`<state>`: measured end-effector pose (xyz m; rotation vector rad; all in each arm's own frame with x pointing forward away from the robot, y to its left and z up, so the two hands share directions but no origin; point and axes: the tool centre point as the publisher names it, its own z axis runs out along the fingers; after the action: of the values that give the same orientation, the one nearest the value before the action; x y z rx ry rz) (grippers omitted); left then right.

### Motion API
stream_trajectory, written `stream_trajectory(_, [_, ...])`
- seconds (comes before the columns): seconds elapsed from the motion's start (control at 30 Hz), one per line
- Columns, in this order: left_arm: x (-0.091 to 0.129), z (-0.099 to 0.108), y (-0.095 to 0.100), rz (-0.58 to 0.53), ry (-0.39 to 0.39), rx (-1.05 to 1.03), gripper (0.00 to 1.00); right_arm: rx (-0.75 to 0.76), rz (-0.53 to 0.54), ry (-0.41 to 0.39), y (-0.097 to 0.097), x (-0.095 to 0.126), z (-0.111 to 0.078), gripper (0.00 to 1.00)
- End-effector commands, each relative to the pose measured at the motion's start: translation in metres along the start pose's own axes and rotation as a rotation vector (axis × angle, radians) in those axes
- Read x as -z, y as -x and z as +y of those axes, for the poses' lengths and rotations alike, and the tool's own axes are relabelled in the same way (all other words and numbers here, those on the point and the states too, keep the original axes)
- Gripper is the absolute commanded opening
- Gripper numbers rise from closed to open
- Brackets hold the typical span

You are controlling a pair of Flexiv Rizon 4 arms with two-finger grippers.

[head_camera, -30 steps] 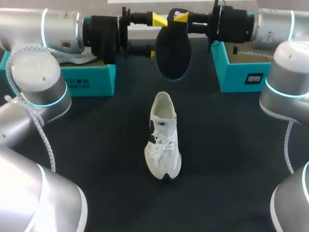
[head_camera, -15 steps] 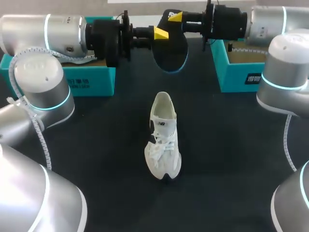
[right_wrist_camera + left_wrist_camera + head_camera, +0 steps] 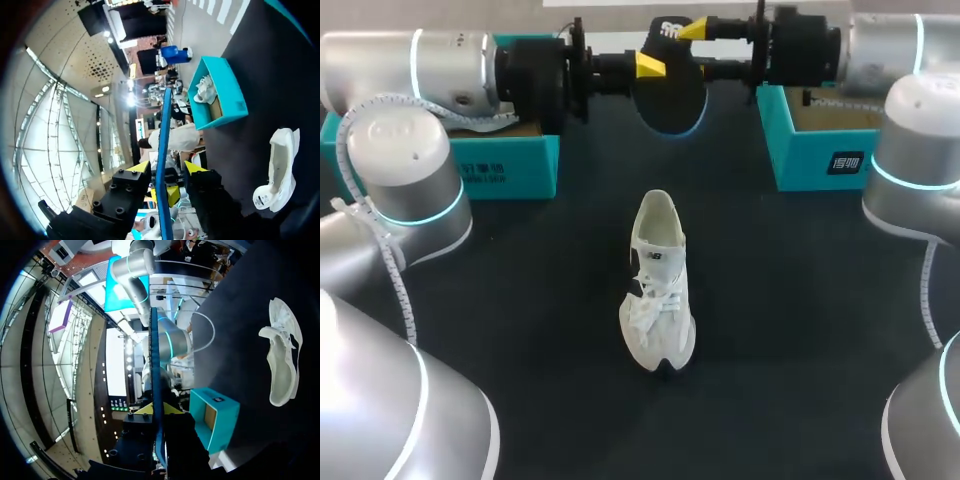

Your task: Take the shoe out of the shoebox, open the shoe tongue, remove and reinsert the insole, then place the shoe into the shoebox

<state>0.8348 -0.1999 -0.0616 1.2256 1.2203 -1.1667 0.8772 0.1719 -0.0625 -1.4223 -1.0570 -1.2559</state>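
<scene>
The insole [image 3: 672,95] has swung up and away toward the far side. It hangs in the air at far middle, and the left gripper [image 3: 650,65] is closed on its edge. The right gripper [image 3: 695,28] is opening to let go of it. It looks thin, light and floppy, so it is best pinched near the heel. The shoe [image 3: 657,285] lies mid-table.

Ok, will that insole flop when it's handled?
Probably bendy: the insole looks like a thin strip edge-on in both wrist views. Likely light too, since a fingertip pinch by the left claw holds it aloft.
</scene>
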Motion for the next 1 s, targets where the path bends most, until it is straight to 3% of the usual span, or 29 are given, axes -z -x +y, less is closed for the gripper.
stream_trajectory(0.03, [0.021,-0.006,0.006,0.003,-0.002,0.001,0.0,0.088,0.005,-0.033,0.004,0.027,-0.015,1.0])
stream_trajectory(0.13, [0.031,-0.007,0.007,0.016,-0.006,-0.004,0.0,0.166,-0.045,-0.107,0.005,0.038,-0.024,1.0])
stream_trajectory(0.63, [0.038,-0.009,0.005,0.033,-0.001,-0.007,0.0,0.17,-0.058,-0.108,0.006,0.042,-0.026,1.0])
stream_trajectory(0.73, [0.038,-0.009,0.006,0.029,0.003,-0.01,0.0,0.158,-0.06,-0.101,0.014,0.064,-0.027,1.0])
stream_trajectory(1.0, [0.038,-0.012,0.004,0.023,0.0,-0.002,0.0,0.139,-0.077,-0.077,0.013,0.114,-0.026,1.0])
